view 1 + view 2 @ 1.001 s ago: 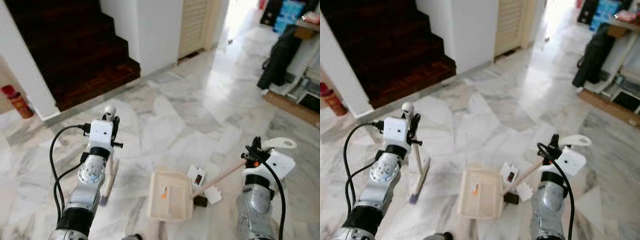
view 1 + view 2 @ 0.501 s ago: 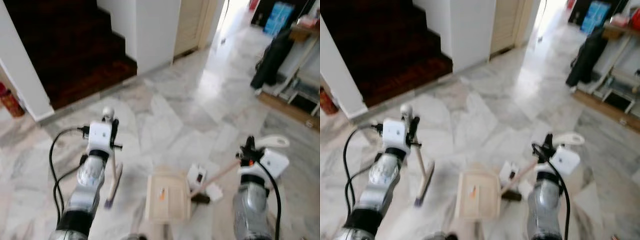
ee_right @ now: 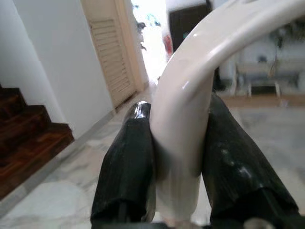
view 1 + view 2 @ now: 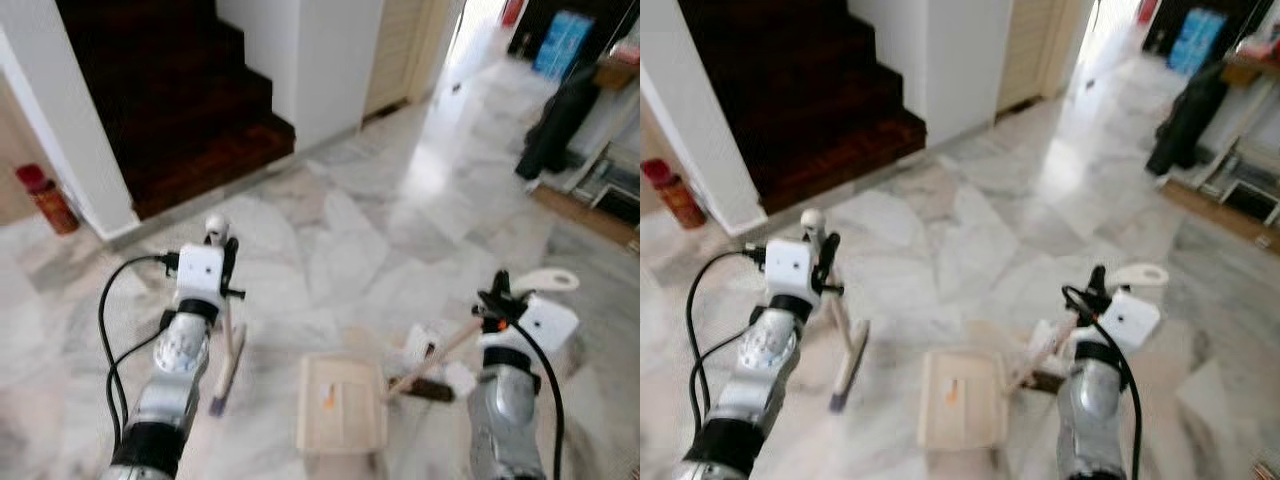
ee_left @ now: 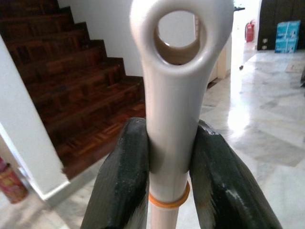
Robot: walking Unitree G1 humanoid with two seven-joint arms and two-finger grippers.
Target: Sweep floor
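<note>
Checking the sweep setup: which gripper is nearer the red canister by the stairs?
Left. The left gripper, holding the broom, is nearer the red canister; the right gripper, holding the dustpan handle, is across the floor.

- The broom [image 4: 226, 345]: a pale stick with a white ring-shaped end [image 5: 177, 52] bearing an orange band; it stands tilted on the marble floor [image 4: 370, 230], its dark-tipped brush head resting left of the dustpan [image 4: 341, 403].
- The dustpan: a cream rectangular tray lying flat on the floor, with a small orange scrap [image 4: 327, 397] inside; its long pale handle [image 4: 445, 350] rises slantwise to the right, ending in a white loop [image 4: 548, 279].
</note>
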